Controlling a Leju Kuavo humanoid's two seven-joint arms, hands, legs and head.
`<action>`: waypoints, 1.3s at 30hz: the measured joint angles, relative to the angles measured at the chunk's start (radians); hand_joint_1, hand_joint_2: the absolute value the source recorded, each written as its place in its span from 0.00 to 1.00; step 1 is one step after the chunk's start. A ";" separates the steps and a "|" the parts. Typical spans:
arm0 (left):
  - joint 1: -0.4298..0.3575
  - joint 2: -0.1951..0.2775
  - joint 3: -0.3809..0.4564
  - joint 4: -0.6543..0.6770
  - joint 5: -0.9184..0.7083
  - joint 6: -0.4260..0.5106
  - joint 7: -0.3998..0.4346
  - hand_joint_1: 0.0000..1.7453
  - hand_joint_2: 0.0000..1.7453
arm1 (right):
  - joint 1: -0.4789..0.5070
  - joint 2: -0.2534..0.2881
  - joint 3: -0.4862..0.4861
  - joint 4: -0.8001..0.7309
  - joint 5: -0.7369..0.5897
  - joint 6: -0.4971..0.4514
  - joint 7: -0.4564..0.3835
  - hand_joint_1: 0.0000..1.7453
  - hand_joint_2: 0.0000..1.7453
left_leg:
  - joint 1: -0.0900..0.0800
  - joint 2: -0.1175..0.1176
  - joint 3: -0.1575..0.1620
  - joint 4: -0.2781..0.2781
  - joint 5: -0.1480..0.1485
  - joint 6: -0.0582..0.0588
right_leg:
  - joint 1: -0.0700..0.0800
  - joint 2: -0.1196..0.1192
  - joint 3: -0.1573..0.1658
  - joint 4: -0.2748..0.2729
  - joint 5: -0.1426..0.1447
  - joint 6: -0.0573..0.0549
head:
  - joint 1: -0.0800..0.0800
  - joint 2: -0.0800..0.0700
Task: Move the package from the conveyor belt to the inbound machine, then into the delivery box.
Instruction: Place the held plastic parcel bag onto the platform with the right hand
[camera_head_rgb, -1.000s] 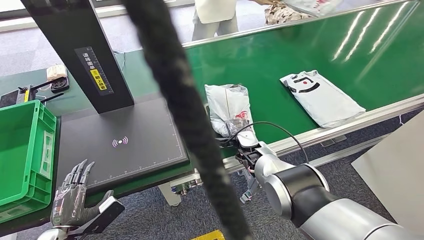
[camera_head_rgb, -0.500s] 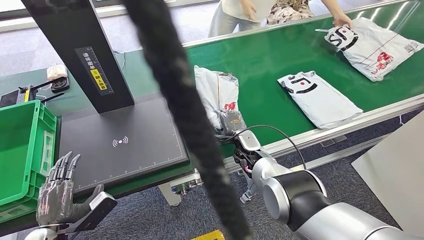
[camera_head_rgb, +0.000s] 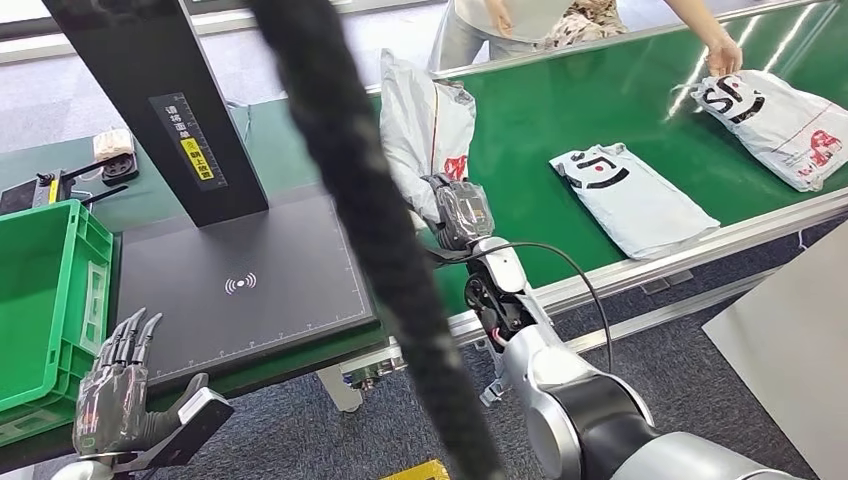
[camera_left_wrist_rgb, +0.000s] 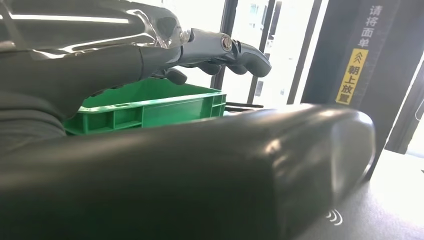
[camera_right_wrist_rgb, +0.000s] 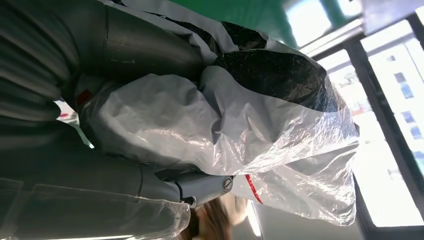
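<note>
1. Our right hand grips the package, a grey plastic bag with red print, by its lower end, and the bag stands lifted above the near edge of the green conveyor belt, beside the black pillar.
2. Our left hand holds nothing, its fingers spread apart, low in front of the black scanning pad and just beside the green delivery box.
3. Two more bags lie on the belt; a person's hand touches the far one.
</note>
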 joint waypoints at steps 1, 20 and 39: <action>0.001 0.000 0.001 0.000 0.004 0.004 -0.001 0.00 0.00 | 0.021 0.000 0.014 -0.045 -0.014 0.003 -0.009 1.00 1.00 | 0.000 0.000 0.000 0.000 0.000 0.000 | 0.000 0.000 0.000 0.000 0.000 0.000 | 0.000 0.000; 0.005 0.018 0.119 0.032 0.039 0.021 -0.018 0.00 0.00 | 0.133 0.023 0.460 -0.353 -0.055 0.223 -0.097 1.00 1.00 | 0.001 0.002 0.000 -0.001 0.000 0.000 | 0.001 0.002 -0.001 0.000 0.000 0.000 | 0.000 0.000; -0.041 0.006 0.118 0.103 0.051 0.044 -0.023 0.00 0.00 | 0.037 0.105 0.660 -0.158 -0.092 0.233 -0.126 1.00 1.00 | 0.001 0.002 0.000 -0.001 0.000 0.000 | 0.001 0.002 -0.001 0.000 0.000 0.000 | 0.000 0.000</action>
